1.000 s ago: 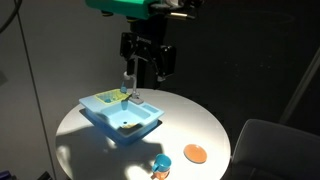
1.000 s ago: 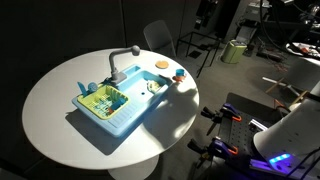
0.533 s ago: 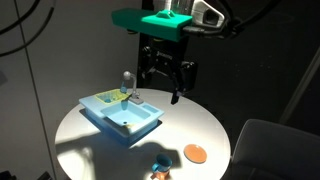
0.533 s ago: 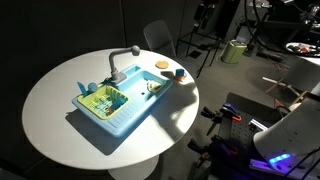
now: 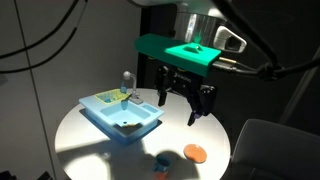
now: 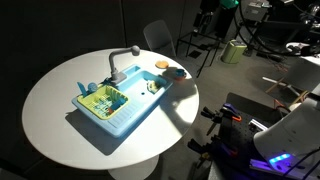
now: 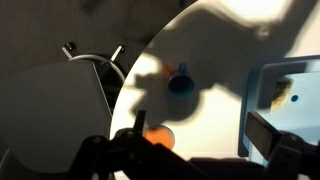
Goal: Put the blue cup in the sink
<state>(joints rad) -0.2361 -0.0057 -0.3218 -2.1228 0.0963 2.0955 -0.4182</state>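
Note:
The blue cup (image 5: 160, 163) stands in shadow near the round white table's front edge. It also shows in the wrist view (image 7: 181, 84) with a small orange piece (image 7: 181, 69) touching it, and dimly in an exterior view (image 6: 177, 72). The light-blue sink (image 5: 120, 113) with its grey faucet (image 5: 126, 82) sits on the table; in an exterior view (image 6: 113, 108) green bits lie in it. My gripper (image 5: 186, 102) hangs open and empty above the table, off to one side of the sink. In the wrist view its fingers (image 7: 200, 135) frame the table below the cup.
A flat orange disc (image 5: 194, 153) lies beside the cup; it also shows in the wrist view (image 7: 158, 137). The round white table (image 6: 60, 85) ends close behind the cup. A chair (image 5: 270, 145) stands beside the table. Dark curtains hang behind.
My gripper has moved away from the faucet, past the sink and down toward the cup's side of the table. Its shadow now covers the cup. The cup and sink have not moved.

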